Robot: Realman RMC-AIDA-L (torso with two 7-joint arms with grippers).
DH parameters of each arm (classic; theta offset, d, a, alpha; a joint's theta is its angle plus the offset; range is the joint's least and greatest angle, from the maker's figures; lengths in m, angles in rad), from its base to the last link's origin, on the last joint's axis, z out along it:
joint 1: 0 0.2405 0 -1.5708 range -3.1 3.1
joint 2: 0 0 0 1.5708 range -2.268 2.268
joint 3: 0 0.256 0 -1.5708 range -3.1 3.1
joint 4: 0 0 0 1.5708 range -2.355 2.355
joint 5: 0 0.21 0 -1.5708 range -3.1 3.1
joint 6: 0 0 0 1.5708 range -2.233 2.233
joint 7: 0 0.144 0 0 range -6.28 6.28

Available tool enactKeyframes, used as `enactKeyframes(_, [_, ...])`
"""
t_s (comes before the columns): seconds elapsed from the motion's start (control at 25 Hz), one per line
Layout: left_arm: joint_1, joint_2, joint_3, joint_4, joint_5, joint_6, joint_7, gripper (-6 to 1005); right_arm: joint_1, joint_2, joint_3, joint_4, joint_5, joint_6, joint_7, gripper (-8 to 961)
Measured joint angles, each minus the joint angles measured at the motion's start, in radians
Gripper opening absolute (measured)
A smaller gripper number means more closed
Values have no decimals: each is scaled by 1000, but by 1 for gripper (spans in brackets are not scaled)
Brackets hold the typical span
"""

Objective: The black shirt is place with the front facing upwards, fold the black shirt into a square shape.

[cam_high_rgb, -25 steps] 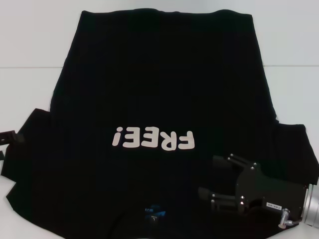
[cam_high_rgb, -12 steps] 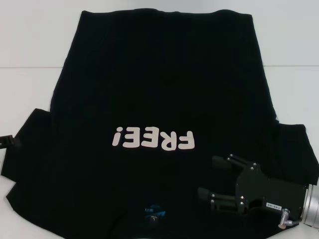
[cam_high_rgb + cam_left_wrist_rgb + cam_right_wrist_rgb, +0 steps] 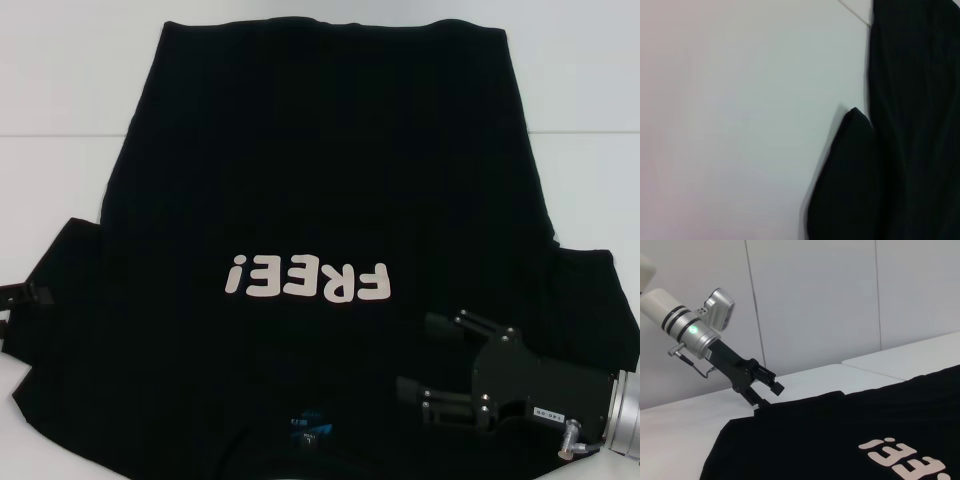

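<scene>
plain black shirt (image 3: 320,180) with white FREE! print (image 3: 306,281), small blue neck label (image 3: 306,424), white bench (image 3: 60,90), black right pincer (image 3: 412,358) on silver wrist, black left pincer (image 3: 771,393)

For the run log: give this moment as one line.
black shirt: flat, unfolded | left gripper: open, at left sleeve | right gripper: open, above shirt
</scene>
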Motion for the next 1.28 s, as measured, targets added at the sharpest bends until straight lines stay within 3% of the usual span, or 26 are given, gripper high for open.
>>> enactKeyframes(0.96, [-12, 2, 0, -25, 0, 2, -3, 937, 2, 0, 2, 0, 0, -12, 0, 941])
enactKeyframes(1.28, [-13, 0, 16, -15, 1, -2, -2, 816, 2, 0, 2, 0, 0, -12, 0, 940])
